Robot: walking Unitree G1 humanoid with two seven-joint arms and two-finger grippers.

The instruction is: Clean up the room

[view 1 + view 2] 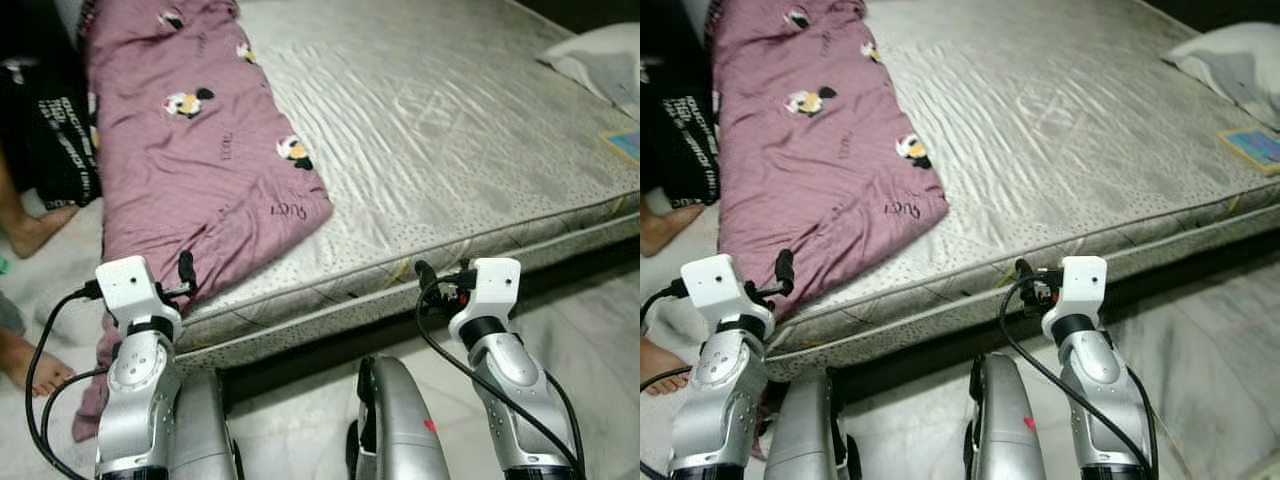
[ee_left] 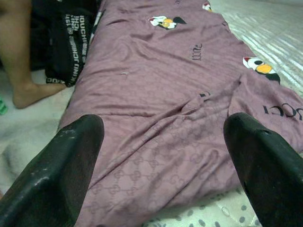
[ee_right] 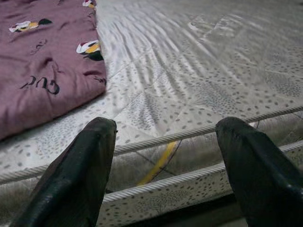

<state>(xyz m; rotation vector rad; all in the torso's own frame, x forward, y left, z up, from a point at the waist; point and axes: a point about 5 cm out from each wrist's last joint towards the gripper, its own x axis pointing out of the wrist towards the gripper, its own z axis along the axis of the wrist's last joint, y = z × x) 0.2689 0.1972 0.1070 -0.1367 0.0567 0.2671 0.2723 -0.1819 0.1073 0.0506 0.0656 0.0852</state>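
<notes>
- The mauve blanket (image 1: 195, 150) is cut off at the top edge and hangs over the mattress (image 1: 450, 130) edge towards the floor (image 1: 600, 330).
- A pillow (image 1: 600, 60) and a book (image 1: 625, 145) are clipped by the frame; only a person's lower leg and feet (image 1: 35, 232) are seen.
- The left gripper (image 2: 163, 161) is held over the blanket, fingers apart, touching nothing.
- The right gripper (image 3: 165, 170) is held at the mattress edge, fingers spread, empty.

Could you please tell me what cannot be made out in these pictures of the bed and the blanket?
- Purple blanket: its far end is cut off by the top edge of the eye views; its hanging corner is hidden behind the left arm.
- Person: a lower leg and feet, the rest cut by the left edge.
- Flat blue item near the pillow: too small to identify.
- Black bag: its print can be read only in part.
</notes>
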